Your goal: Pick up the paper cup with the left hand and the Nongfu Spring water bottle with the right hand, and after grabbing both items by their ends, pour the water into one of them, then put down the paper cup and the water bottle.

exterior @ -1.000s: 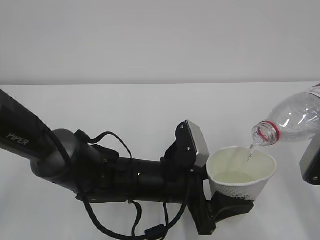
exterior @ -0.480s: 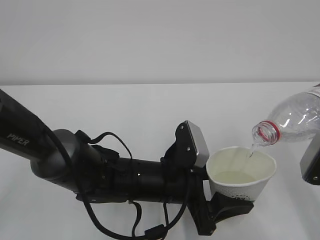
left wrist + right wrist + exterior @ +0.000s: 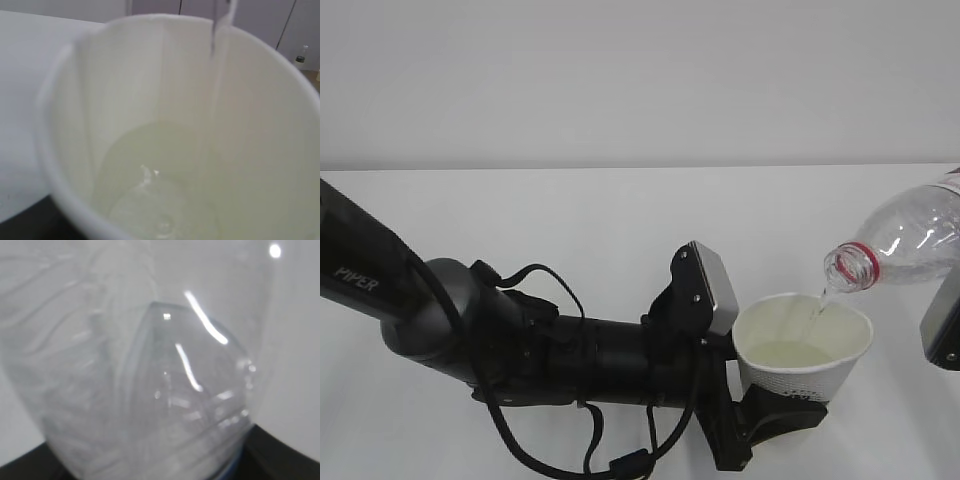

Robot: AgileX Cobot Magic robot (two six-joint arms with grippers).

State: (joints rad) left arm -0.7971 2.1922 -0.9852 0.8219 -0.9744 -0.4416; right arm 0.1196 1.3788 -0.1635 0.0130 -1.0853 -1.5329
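mid-pour: left hand (image 3: 782, 418) clamps the paper cup (image 3: 803, 345) at its base, right hand (image 3: 942, 330) holds the nongfu spring water bottle (image 3: 905, 240) tilted over the rim. water (image 3: 160, 200) stream lands near the cup's far edge; slight drift would likely spill onto the table (image 3: 620, 220).

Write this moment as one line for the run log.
phase: pouring | left hand: holds paper cup upright | right hand: tilts Nongfu Spring water bottle | water: thin stream entering cup
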